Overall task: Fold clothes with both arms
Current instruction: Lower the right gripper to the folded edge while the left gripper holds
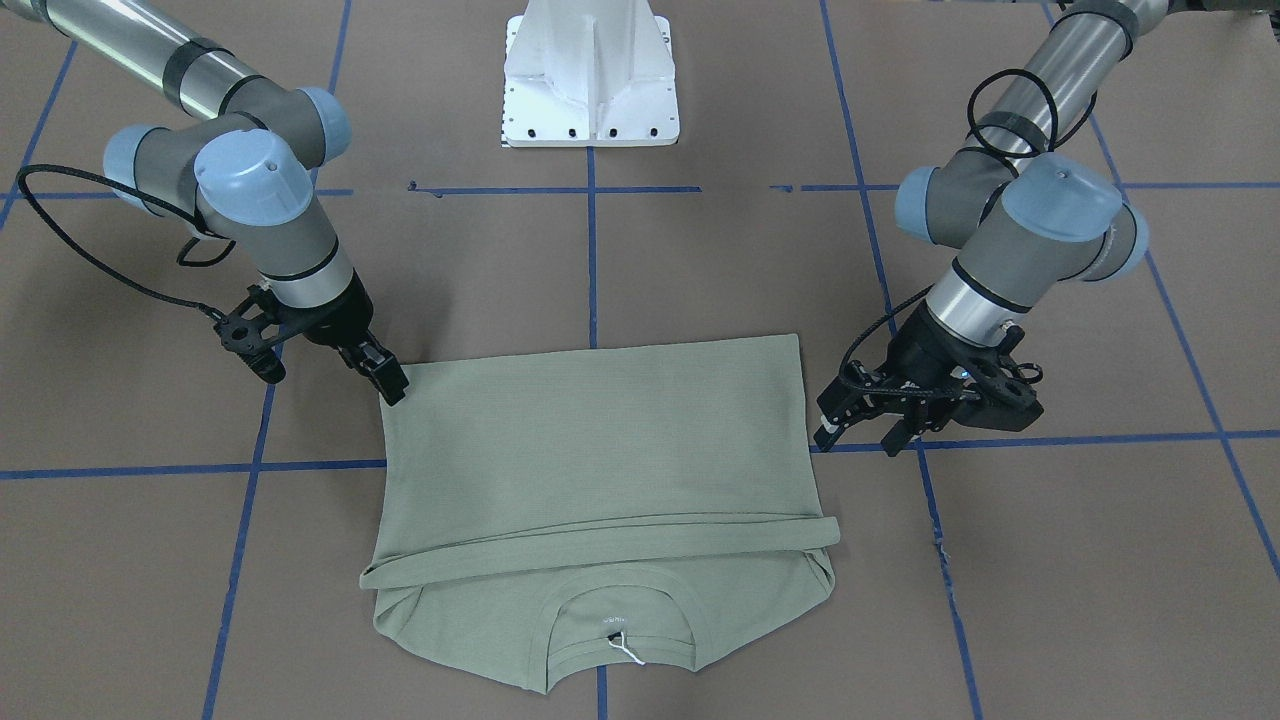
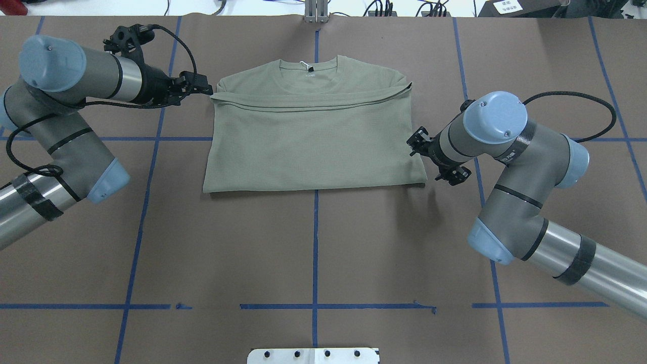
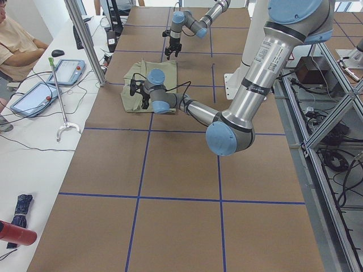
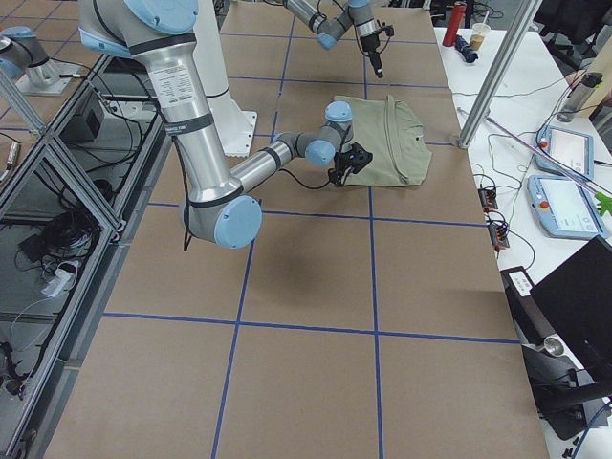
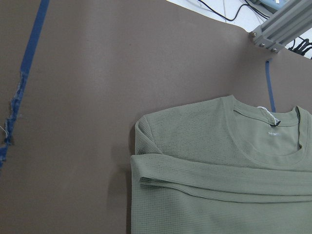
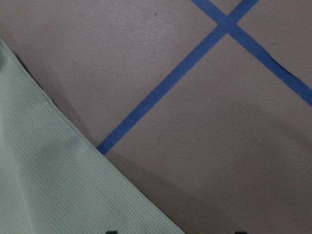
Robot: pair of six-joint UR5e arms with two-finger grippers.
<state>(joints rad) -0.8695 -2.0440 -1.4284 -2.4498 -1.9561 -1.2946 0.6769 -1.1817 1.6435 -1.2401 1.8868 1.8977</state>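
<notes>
A pale sage-green long-sleeved knit shirt (image 2: 313,141) lies flat on the brown counter (image 2: 227,242), centred between the two arms and toward the side far from the robot. It is folded into a rough rectangle. The round collar (image 2: 308,71), with its small white tag string, points away from the robot. The sleeves cross the chest as a narrow band (image 2: 313,103) just below the collar, and a straight edge faces the robot. The fine ribbed fabric looks light, soft and limp, so it would likely sag and crease wherever it is lifted. It is not fragile, but the stacked layers could slide apart. The best holds appear to be two matching corners, with each pinch taking every layer and both sides lifted evenly. The right tool (image 1: 388,382) is down at the shirt's near corner on the robot's right, its tip just above the fabric edge. Its wrist view shows two dark finger ends set apart at the bottom of the frame, so it reads as open and gripping nothing. The left tool (image 1: 862,432) hovers just beside the opposite side edge, fingers spread and empty. Blue tape lines (image 2: 315,242) grid the counter. The robot's white pedestal (image 1: 592,75) stands well apart from the shirt.
</notes>
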